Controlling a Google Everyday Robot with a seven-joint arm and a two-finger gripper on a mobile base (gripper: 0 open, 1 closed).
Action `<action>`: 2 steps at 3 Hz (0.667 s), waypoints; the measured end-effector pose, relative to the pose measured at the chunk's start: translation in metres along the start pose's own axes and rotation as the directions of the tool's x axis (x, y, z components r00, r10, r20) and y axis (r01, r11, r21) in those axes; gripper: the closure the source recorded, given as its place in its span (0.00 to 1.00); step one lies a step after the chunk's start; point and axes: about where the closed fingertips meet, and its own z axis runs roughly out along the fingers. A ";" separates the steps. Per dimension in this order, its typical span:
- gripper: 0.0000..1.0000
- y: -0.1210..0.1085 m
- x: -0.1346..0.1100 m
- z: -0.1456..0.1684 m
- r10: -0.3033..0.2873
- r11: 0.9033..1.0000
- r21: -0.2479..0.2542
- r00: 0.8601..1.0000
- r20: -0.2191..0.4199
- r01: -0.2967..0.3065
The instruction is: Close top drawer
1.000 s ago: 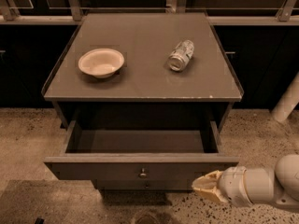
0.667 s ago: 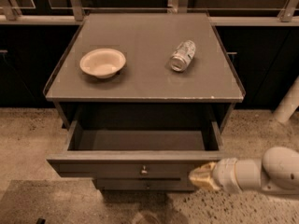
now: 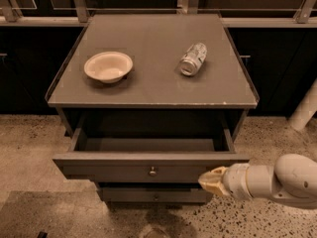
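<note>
1. The wide, shallow grey-brown top drawer (image 3: pixel 109 171) with a small round metal knob (image 3: pixel 152 171) stands open under the front edge of the grey cabinet top (image 3: pixel 153 33). It sticks out less than a second ago, with a narrower strip of its bare floor showing.
2. The cream-coloured gripper (image 3: pixel 212 180) on the white arm has come in from the right. It now sits against the lower right end of the drawer front, below the tabletop's front right corner. It is shut.
3. Judged from this, the push has begun and the drawer is part-way home, with more straight travel toward the cabinet needed.
4. The lower drawer (image 3: pixel 154 196) beneath is shut.
5. On top, a pale round bowl (image 3: pixel 108 66) sits near the left edge and a crushed silver can (image 3: pixel 192 59) lies toward the right edge. Both are well apart from the action.
</note>
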 end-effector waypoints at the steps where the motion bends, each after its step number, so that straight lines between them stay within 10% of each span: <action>1: 1.00 -0.023 -0.022 0.009 -0.048 0.996 0.073 0.998 0.041 0.045; 2: 1.00 -0.053 -0.049 0.012 -0.102 0.982 0.167 0.992 0.071 0.089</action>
